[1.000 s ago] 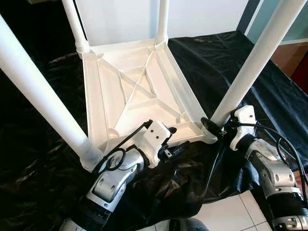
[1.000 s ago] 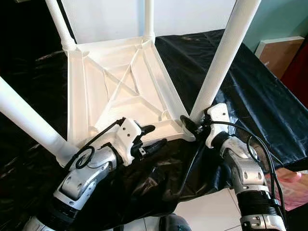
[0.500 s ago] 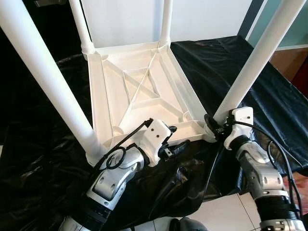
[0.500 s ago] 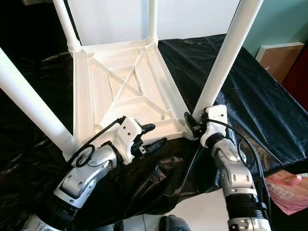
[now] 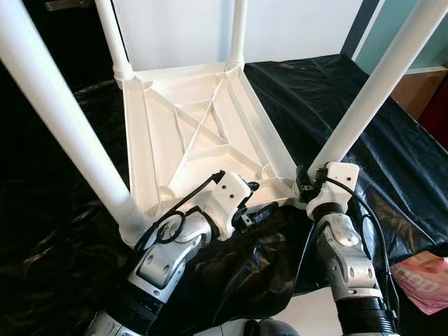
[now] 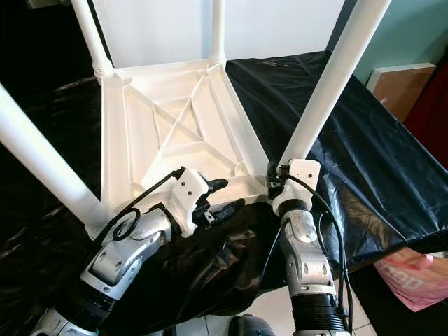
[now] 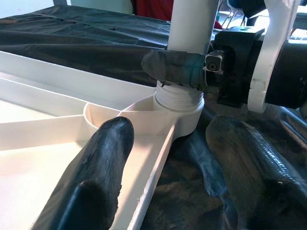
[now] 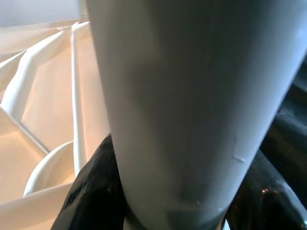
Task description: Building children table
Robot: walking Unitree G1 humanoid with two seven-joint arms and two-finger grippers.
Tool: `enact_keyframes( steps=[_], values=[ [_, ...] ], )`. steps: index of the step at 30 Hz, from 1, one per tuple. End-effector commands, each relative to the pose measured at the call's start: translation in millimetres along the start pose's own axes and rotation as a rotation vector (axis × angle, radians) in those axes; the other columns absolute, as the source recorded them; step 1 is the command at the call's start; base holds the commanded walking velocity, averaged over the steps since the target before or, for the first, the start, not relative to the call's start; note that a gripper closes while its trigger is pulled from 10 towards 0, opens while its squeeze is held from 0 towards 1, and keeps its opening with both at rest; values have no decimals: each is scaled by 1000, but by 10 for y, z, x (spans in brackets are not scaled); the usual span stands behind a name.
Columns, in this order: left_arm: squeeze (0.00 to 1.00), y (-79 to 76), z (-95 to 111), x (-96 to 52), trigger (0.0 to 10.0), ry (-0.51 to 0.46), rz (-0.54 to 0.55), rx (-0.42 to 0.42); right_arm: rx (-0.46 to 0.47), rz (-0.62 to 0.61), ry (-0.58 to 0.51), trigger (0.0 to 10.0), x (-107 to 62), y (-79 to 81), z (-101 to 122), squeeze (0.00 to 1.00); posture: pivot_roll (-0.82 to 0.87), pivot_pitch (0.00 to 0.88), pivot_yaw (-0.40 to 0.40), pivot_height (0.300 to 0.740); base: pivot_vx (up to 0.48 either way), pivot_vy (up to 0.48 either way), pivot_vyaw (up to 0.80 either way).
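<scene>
A white children's table (image 5: 189,126) lies upside down on a black sheet (image 5: 336,77), its legs pointing up. My right gripper (image 5: 302,187) is shut on the near right leg (image 5: 371,91) at its base, just above the threaded collar. In the right wrist view the leg (image 8: 192,96) sits between both black fingers (image 8: 91,191). My left gripper (image 5: 255,199) is open at the table's near rim, one finger over the inside and one over the sheet outside. The left wrist view shows its fingers (image 7: 100,167) wide apart, with the leg (image 7: 192,24) and the right gripper's finger (image 7: 177,67) ahead.
The other three legs rise at the table's corners, the near left one (image 5: 63,119) close to my left arm. A pink packet (image 5: 423,276) lies on the floor at the right. A brown cabinet (image 5: 420,84) stands at the right and a white wall (image 5: 175,28) behind.
My right forearm has swung in from the right to stand below the leg, with its gripper still around the leg's base. The left gripper has stayed at the rim.
</scene>
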State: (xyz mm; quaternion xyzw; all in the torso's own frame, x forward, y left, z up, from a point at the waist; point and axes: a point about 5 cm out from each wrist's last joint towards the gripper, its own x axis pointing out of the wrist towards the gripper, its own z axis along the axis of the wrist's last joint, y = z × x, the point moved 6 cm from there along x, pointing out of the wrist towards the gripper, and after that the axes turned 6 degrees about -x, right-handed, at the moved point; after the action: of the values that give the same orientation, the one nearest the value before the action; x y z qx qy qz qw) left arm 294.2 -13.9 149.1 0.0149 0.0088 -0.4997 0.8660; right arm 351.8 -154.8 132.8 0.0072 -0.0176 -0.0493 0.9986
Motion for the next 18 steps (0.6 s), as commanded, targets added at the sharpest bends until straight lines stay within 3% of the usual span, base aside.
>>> enact_keyframes(
  steps=[1,9,10,12,13,18],
  values=[
    [0,-122,10,-18,10000,0,-104,-7,21,-21,104,10000,-59,27,-243,0,-4,99,-57,740,0,0,0],
    [0,-122,4,-35,10000,-1,-97,-11,6,-1,56,10000,-76,31,-152,0,-1,116,-55,740,0,0,0],
    [0,-124,1,-37,10000,0,-96,-11,10,-6,50,10000,-82,33,-139,871,-1,116,-55,740,0,0,0],
    [0,-128,-2,-42,10000,0,-96,-13,8,-8,39,10000,-87,31,-117,871,0,121,-53,740,0,0,0],
    [0,-132,-4,-54,10000,1,-94,-16,-1,5,13,10000,-98,38,-73,1000,1,126,-51,740,0,0,0],
    [0,-106,-2,-68,10000,2,-87,-20,-58,30,-31,10000,-114,27,10,1000,-2,137,-41,740,0,0,0]
  ],
)
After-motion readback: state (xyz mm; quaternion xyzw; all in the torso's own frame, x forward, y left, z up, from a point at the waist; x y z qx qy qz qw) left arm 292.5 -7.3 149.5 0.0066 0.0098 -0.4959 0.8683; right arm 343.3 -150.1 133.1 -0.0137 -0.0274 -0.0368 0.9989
